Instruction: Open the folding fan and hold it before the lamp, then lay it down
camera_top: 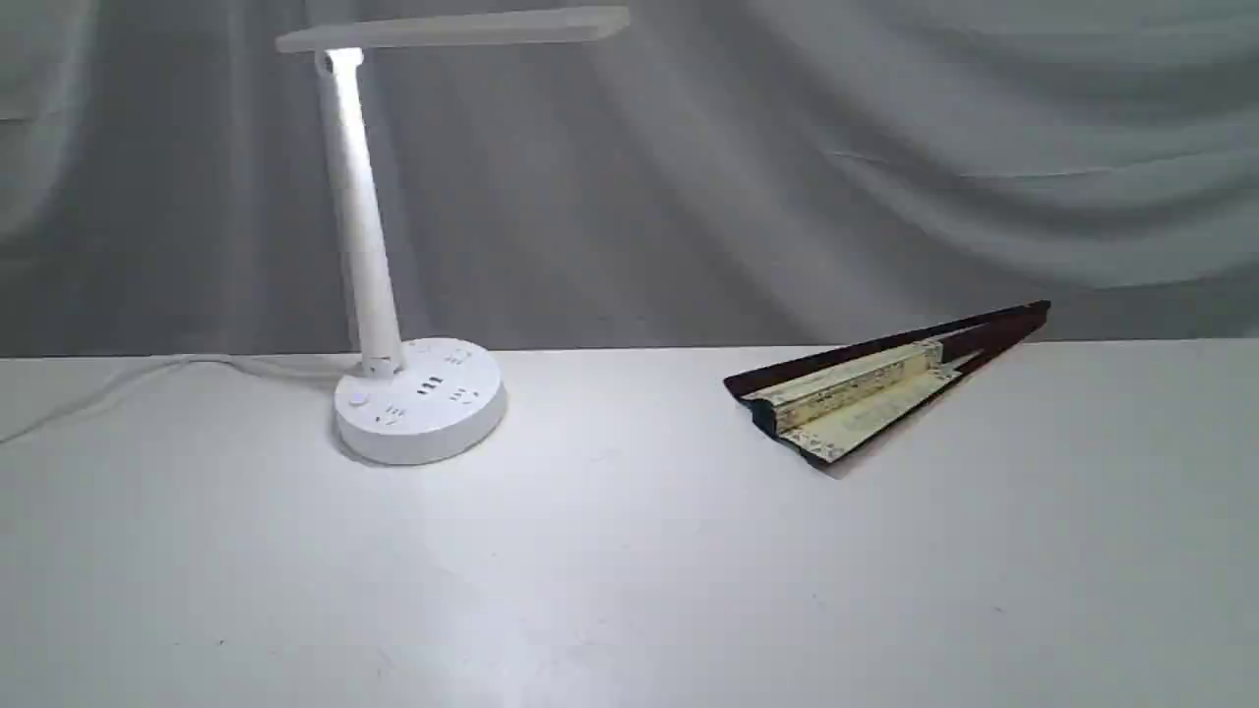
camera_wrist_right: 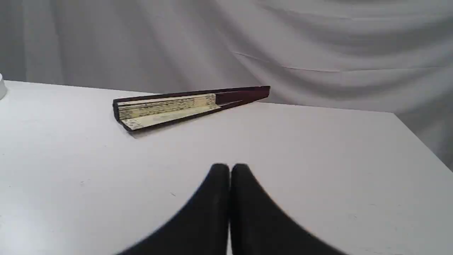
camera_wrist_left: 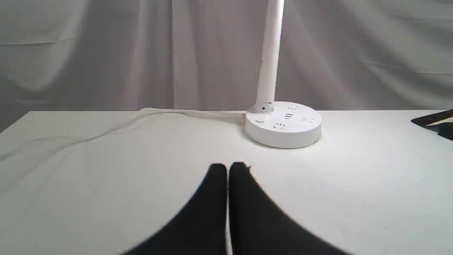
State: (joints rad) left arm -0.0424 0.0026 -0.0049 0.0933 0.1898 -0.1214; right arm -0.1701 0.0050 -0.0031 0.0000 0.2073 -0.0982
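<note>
Folding fan barely spread on desk.
Left pincer, right pincer pressed together, empty; likely light, paper fragile: take the stiff guards.

The folding fan, nearly closed (cream pleats showing), lies beyond the right pincer; the white lamp stands beyond the left pincer.

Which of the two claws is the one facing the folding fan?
The right claw: the folding fan lies ahead of it, nearly closed. The left claw faces the lamp instead.
</note>
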